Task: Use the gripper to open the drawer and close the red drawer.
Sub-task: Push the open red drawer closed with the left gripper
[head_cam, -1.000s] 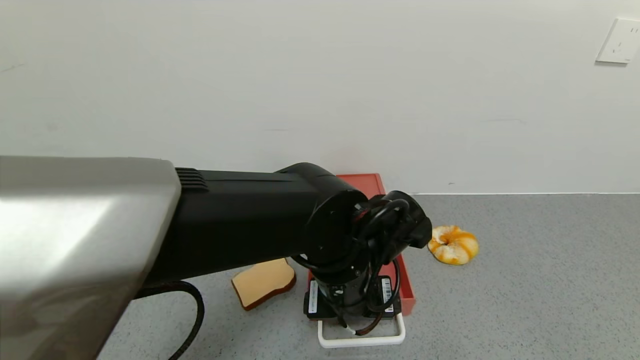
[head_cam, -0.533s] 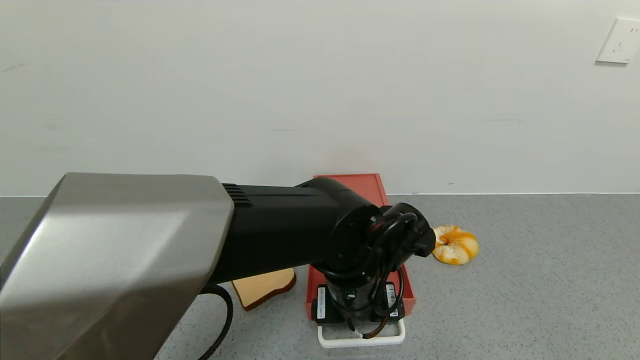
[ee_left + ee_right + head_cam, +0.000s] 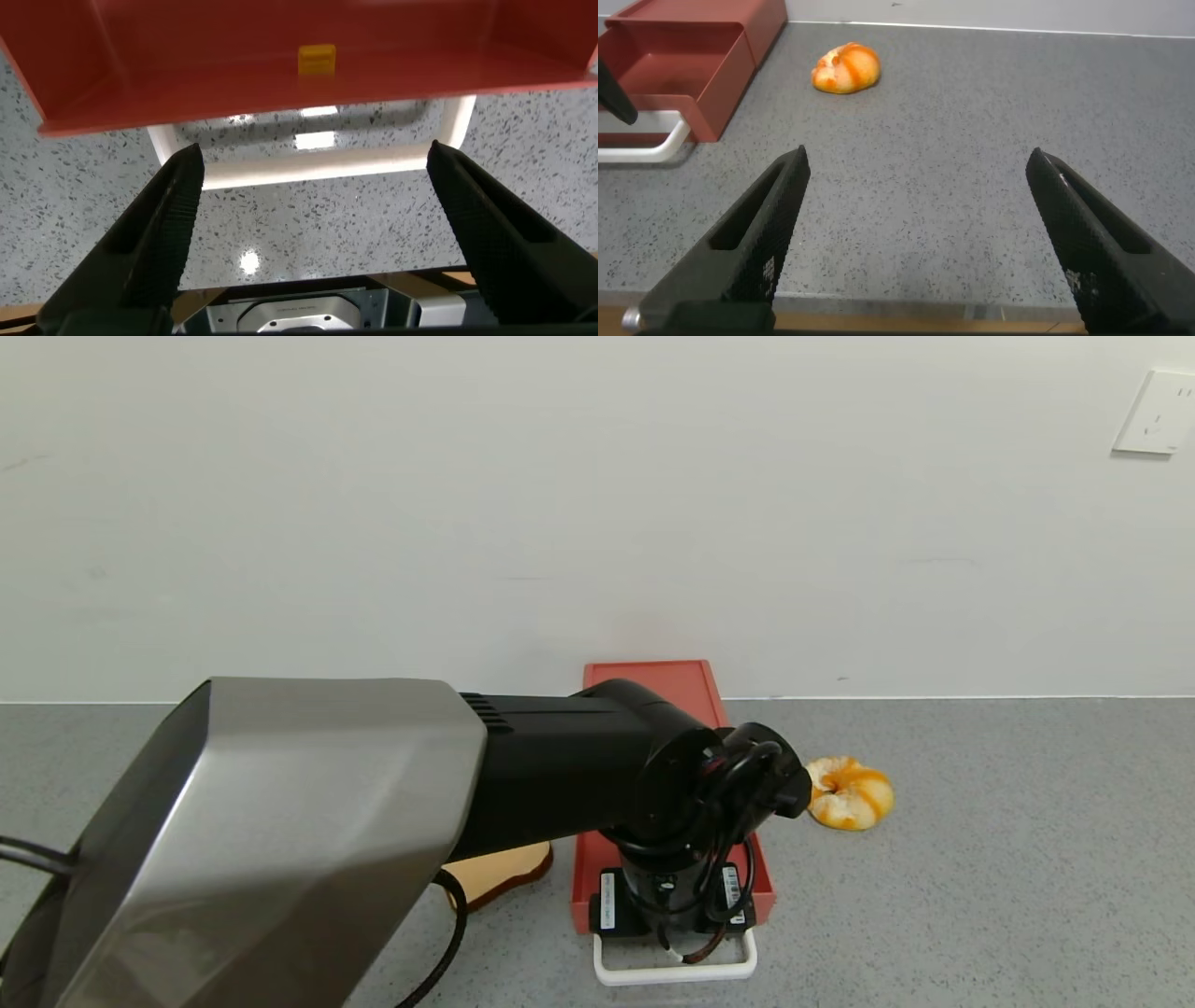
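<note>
The salmon-red drawer [image 3: 761, 887] lies on the grey counter against the wall, its tray slid out toward me. Its white loop handle [image 3: 674, 973] is at the near end. My left gripper [image 3: 674, 947] points down over the tray's front end, its wrist hiding the fingers in the head view. In the left wrist view my left gripper [image 3: 315, 157] is open, with the fingers [image 3: 159, 224] wide apart. The handle's bar [image 3: 318, 166] lies across between the tips, not gripped. The tray front [image 3: 187, 84] shows just beyond. My right gripper [image 3: 920, 173] is open and empty over the counter's near right part.
A bread slice [image 3: 509, 868] lies left of the drawer, partly hidden by my left arm. An orange-and-white bagel [image 3: 848, 791] lies right of the drawer, also in the right wrist view [image 3: 845, 68]. The wall stands right behind the drawer.
My left arm's silver casing has swung right and lower, and the wrist has settled slightly lower over the tray's front. The drawer and its handle have not moved.
</note>
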